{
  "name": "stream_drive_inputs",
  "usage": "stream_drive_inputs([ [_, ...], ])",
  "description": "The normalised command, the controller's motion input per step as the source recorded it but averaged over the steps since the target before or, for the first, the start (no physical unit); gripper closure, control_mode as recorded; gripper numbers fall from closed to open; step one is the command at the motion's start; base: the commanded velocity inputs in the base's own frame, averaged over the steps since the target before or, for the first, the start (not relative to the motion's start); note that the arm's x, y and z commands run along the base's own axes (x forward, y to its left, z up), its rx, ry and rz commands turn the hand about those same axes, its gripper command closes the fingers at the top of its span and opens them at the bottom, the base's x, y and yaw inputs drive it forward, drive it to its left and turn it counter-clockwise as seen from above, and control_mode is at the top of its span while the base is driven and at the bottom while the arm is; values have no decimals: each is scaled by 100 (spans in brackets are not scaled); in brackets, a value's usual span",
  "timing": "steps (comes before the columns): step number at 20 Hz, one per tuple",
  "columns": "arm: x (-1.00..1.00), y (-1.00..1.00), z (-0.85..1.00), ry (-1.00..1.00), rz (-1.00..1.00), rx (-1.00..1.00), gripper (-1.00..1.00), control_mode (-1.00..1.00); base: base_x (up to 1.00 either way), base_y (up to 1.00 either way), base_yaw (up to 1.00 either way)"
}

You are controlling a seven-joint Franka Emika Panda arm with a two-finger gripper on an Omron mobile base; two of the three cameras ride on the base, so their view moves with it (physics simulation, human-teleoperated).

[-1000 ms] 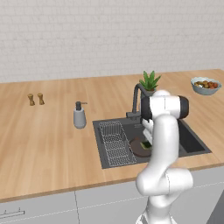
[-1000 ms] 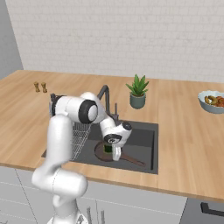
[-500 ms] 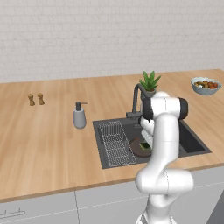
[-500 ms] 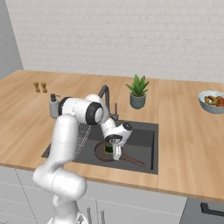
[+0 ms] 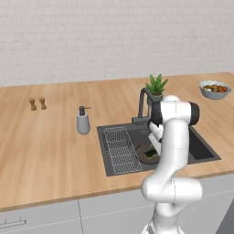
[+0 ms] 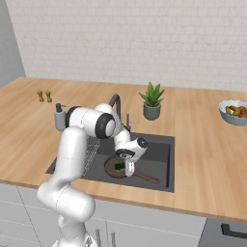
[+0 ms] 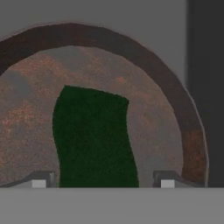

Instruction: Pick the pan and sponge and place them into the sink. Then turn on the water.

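You've got a white brick wall (image 5: 91, 41) behind a wooden counter (image 5: 45, 155) (grey cabinet fronts (image 5: 45, 219) beneath it).

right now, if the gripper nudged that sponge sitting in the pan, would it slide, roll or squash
The sponge is a flat green block lying on the pan, so it would probably slide, not roll. Its outline looks wavy, which hints at something soft that may squash. Being small beside the pan, it is likely light. The gripper fingers stand apart on either side of it.
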Motion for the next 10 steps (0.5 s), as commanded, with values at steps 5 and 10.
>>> stream_drive_inputs([
  [5,-1,-2,-1,-30,0,3,-100,-100,0,0,0],
  [10,-12,-24,18,-20,0,16,-100,-100,0,0,0],
])
